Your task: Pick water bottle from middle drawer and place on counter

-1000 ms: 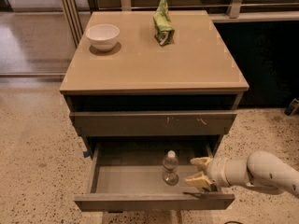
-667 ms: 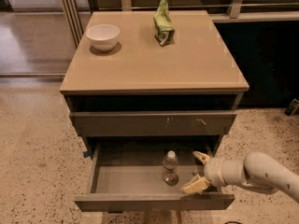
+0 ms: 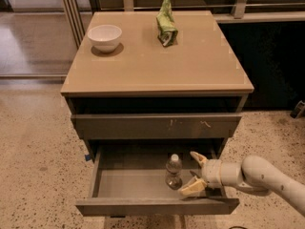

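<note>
The middle drawer (image 3: 143, 207) is pulled out toward the near side, and the water bottle (image 3: 174, 171) stands upright on its floor, right of centre. The pincer (image 3: 195, 173) reaches in from the right and sits just right of the bottle, released, with its two fingers spread, one toward the far side and one toward the near side. The bottle looks to be just left of the fingertips and not yet between them, and nothing is held. By my reading, opening the drawer is done and the approach is still under way. The grip, the lift out of the drawer and the setting down are all left.

Above and behind the open drawer is a closed drawer front (image 3: 157, 126) with a few pale scratches. Farther back, the counter (image 3: 157, 66) carries a white bowl (image 3: 105, 36) at its far left and a crumpled green packet (image 3: 166, 23) at far centre, with bare space nearer for the bottle.

No brand, label or writing can be read on the bottle, the packet or the drawers
</note>
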Robot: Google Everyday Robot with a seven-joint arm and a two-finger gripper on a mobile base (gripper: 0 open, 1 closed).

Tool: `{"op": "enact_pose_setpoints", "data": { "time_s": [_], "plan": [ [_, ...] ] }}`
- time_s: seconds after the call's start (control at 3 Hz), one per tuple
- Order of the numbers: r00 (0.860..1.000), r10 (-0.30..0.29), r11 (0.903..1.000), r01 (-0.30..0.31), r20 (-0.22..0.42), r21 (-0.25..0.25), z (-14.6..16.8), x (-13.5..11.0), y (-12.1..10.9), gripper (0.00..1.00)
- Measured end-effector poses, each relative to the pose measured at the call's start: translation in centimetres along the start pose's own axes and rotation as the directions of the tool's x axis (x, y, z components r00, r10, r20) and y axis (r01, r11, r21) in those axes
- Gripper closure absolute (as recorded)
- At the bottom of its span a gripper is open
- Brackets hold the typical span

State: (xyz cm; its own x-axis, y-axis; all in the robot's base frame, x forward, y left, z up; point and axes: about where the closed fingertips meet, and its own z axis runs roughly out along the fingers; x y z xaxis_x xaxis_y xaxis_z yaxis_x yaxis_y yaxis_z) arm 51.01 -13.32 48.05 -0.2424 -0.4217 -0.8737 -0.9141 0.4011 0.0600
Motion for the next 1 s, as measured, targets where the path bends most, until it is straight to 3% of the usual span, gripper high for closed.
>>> {"op": "enact_pose_setpoints", "data": {
  "time_s": [1.0],
  "plan": [
    [0.991, -0.086, 0.9901, 0.096, 0.098, -0.102, 5.6, -2.0, -0.3, 0.14]
  ]
}}
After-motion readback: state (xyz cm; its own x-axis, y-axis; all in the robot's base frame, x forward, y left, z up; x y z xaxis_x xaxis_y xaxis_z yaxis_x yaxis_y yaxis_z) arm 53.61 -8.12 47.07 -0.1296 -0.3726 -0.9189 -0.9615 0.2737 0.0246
